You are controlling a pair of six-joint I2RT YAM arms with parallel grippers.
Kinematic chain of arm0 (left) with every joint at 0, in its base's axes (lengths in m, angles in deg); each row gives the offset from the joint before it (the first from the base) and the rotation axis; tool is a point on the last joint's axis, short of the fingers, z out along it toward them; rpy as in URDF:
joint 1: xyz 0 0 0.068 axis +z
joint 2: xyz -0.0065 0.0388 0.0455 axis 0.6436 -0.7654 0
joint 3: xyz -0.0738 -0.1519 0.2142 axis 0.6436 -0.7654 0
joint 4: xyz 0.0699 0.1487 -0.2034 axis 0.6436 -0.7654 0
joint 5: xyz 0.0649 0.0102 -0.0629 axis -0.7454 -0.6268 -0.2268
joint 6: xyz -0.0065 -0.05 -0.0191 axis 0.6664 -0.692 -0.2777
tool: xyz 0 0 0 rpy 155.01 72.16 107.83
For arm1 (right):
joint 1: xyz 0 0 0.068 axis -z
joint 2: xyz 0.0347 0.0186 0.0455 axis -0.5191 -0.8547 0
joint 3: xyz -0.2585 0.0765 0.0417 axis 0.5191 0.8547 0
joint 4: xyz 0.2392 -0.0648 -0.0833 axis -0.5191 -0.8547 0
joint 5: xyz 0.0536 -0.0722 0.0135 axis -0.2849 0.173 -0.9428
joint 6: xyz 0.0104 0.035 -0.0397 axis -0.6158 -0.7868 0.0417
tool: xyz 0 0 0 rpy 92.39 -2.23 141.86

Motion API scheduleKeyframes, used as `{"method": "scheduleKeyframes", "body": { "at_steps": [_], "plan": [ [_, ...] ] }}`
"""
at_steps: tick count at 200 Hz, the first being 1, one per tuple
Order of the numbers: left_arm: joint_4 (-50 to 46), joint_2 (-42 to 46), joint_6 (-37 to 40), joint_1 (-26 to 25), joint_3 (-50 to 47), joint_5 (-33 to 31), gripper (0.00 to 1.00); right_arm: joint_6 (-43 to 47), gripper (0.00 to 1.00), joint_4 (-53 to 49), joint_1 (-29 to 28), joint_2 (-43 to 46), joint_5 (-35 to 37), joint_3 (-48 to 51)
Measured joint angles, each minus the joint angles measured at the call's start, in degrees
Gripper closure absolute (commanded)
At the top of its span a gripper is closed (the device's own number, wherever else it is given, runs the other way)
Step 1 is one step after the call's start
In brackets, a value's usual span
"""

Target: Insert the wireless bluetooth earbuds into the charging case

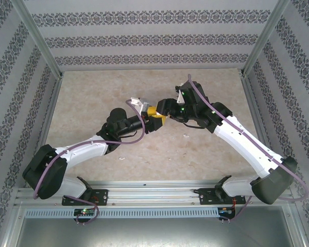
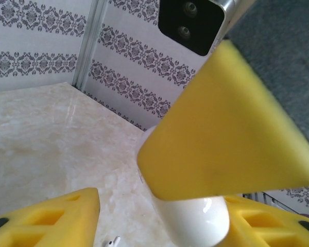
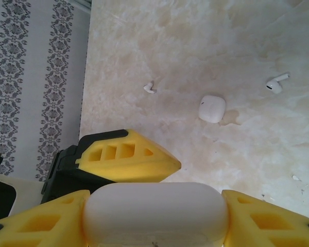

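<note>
Straddling a white rounded-square plastic charging case [image 2: 195, 224] with the left end effector [image 2: 162, 211], yellow jaws released, a gap showing on one side. Clenches that same case from both sides in the right end effector [image 3: 154, 216], raised above the beige marbled surface [image 3: 195, 41]. Leaves, left to right, a tiny white plastic earbud [image 3: 150, 88], a second white rounded case [image 3: 212, 108] and another earbud [image 3: 277, 83] lying apart on the surface.

Held case [image 3: 154, 216]: between the fingers of the right gripper [image 3: 155, 201], above the table [image 3: 195, 41].
Loose case [image 3: 212, 108]: on the table, between two earbuds [image 3: 276, 84], apart from both.
</note>
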Motion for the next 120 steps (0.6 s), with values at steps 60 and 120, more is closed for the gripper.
{"method": "scheduleKeyframes", "body": {
  "at_steps": [60,120],
  "plan": [
    [1.81,-0.04,-2.29,-0.42,0.22,-0.22,0.87,-0.24,0.45,0.94,0.0,0.02,1.84,0.0],
    [2.58,0.0,-6.14,1.07,0.61,2.01,0.96,1.18,0.31,2.21,0.0,1.29,1.7,0.33]
  ]
}}
